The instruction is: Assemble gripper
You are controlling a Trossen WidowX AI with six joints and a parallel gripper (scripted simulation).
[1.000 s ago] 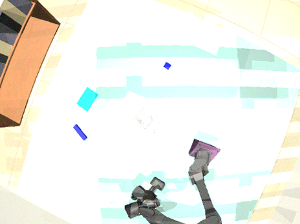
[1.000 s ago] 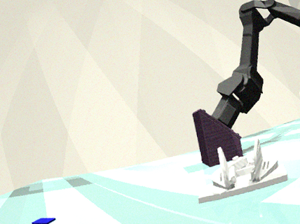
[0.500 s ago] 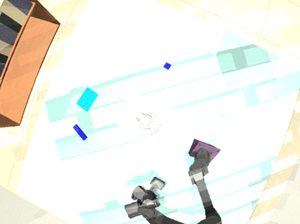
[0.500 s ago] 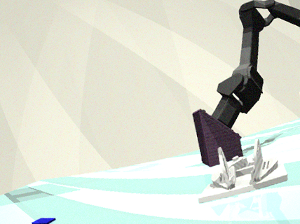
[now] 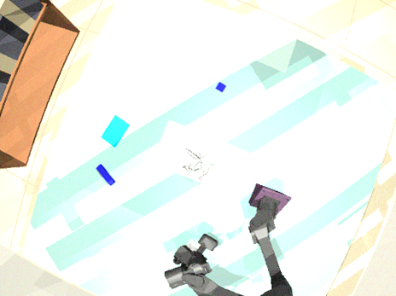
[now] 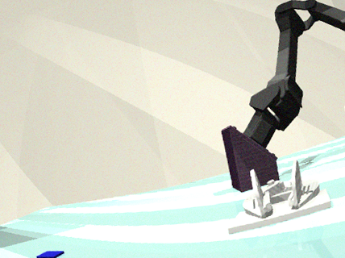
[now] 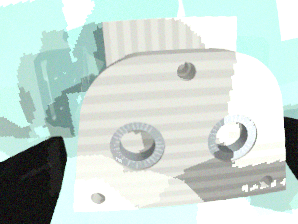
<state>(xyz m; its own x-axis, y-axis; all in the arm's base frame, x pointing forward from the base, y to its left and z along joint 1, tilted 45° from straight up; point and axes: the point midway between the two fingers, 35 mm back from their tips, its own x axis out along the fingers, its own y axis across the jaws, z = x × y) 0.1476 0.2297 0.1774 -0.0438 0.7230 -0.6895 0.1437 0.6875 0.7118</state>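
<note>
The white gripper base (image 5: 197, 168) (image 6: 313, 205) is washed out in the top view. Two white jaws, one with an upright blade (image 6: 256, 188) and one with a taller blade (image 6: 296, 182), stand on it side by side. Whether their teeth mesh cannot be told. The housing plate (image 7: 160, 107), white with two ringed openings and small holes, lies below my gripper (image 5: 191, 260) (image 7: 173, 138), away from the base. The gripper is open and empty, its dark fingers wide apart on both sides of the plate. In the exterior view only part of the hand shows at the right edge.
The arm rises from a purple wedge mount (image 5: 258, 196) (image 6: 242, 164) beside the gripper base. A small blue block (image 5: 221, 86), a cyan square (image 5: 115, 131) and a dark blue bar (image 5: 106, 175) lie farther away. A wooden shelf (image 5: 48, 68) stands at the left.
</note>
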